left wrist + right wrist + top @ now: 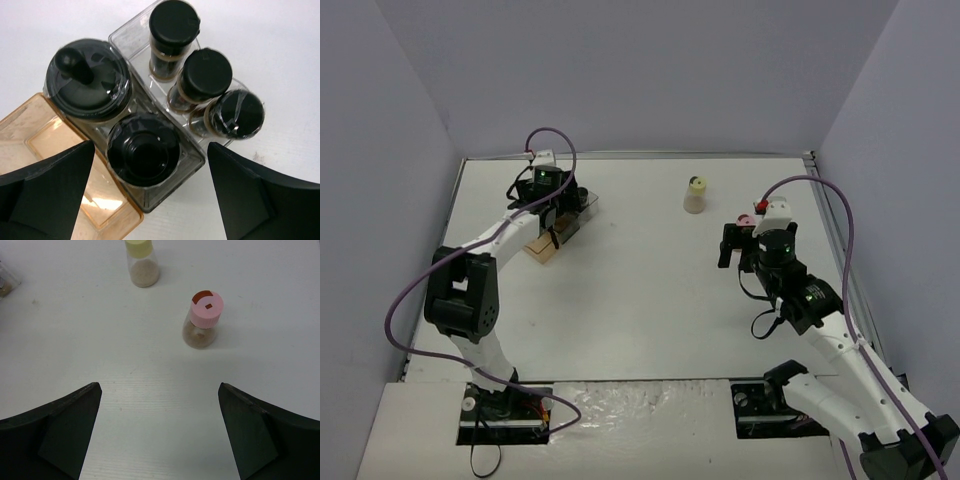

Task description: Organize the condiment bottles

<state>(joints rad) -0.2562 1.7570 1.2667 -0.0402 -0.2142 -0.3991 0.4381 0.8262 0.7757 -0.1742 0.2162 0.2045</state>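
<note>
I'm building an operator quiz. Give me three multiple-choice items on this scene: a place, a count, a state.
1. How many black-capped clear jars sit in the stepped clear-and-amber plastic tray? A three B five C seven
2. Where is the pink-capped clear jar? A in the tray B on the white table C between fingers
3. The right gripper has its fingers: A open, empty B shut on a jar C shut, empty
Answers: B, five black caps show in the tray; B, it stands on bare table; A, wide gap, nothing between.
</note>
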